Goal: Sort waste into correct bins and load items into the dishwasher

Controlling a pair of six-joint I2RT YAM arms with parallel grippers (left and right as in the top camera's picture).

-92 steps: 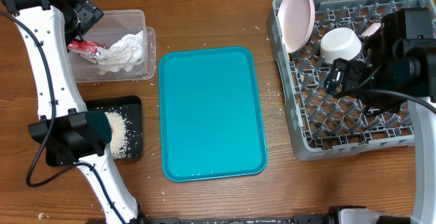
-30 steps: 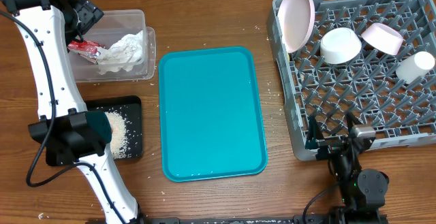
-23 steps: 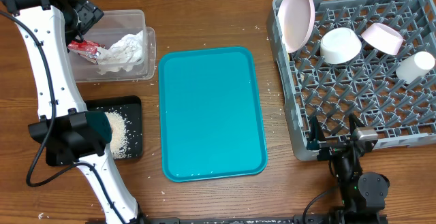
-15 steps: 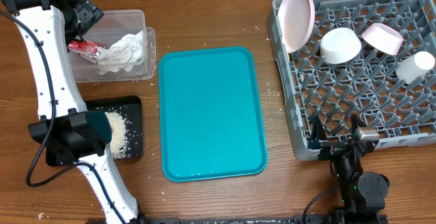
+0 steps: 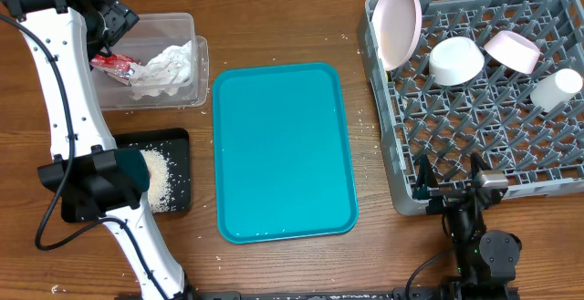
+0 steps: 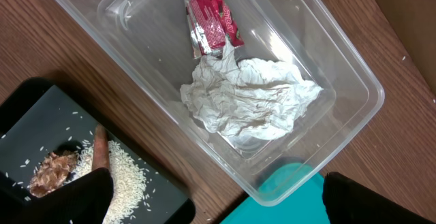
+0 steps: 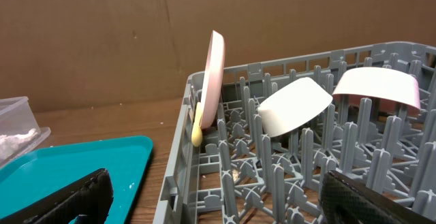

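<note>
- Pincers both stand wide and hold nothing: the right pincer [image 5: 447, 181] sits low at the near edge of the rack [image 5: 387, 154], and the left pincer [image 6: 216, 183] hangs over the clear tub [image 6: 361, 81].
- Loading looks done, by my reading. The plate [image 5: 399, 25] stands upright at the rack's far left corner with the spoon [image 7: 197, 130] tucked against it. The bowl [image 5: 456, 60], pink dish [image 5: 513, 51] and cup [image 5: 557, 88] lie tilted among the pegs along the far side.
- Waste looks sorted too. The napkin [image 6: 248, 105] and wrapper [image 6: 210, 16] lie in the tub. The rice [image 6: 126, 176], food lump [image 6: 53, 171] and stick [image 6: 101, 149] lie in the black tray [image 6: 41, 115].
- The teal tray [image 5: 283, 150] is bare. A few white specks [image 5: 363, 118] on the wood beside it may be stray grains, but they are too small to tell.
- What is left is probably to back off cleanly. Lift the right pincer away from the rack wall before swinging it, so it neither catches the lattice nor jolts the plate.
- Raise the left pincer straight up, clear of the tub's rim, so the light tub is not dragged along.
</note>
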